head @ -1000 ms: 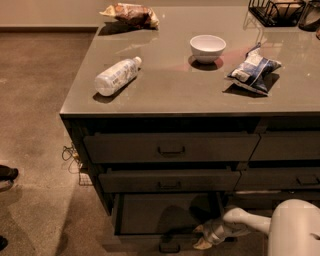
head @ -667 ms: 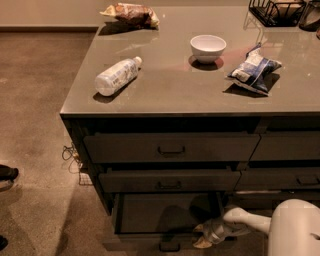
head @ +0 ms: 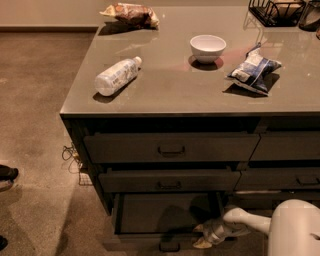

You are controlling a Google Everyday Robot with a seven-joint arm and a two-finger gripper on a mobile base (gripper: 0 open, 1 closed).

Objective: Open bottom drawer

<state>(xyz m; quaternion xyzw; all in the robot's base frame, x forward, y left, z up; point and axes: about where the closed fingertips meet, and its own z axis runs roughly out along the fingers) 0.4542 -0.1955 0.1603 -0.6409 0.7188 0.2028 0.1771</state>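
Observation:
The bottom drawer (head: 150, 243) is pulled out at the foot of the left stack. Its dark flat interior (head: 160, 212) shows and its black pull handle (head: 169, 247) sits mid-front at the frame's lower edge. My gripper (head: 201, 236) is low at the drawer's right front corner, on the end of my white arm (head: 250, 220), just right of the handle and apart from it. Two taller-fronted drawers (head: 170, 148) above it are shut.
On the counter (head: 200, 95) lie a plastic bottle (head: 116, 76), a white bowl (head: 207, 48), a blue snack bag (head: 252, 70) and a brown bag (head: 131, 14). A wire rack (head: 280, 11) stands back right. Cables (head: 70, 152) lie left of the cabinet. A dark shoe (head: 7, 175) is at the left edge.

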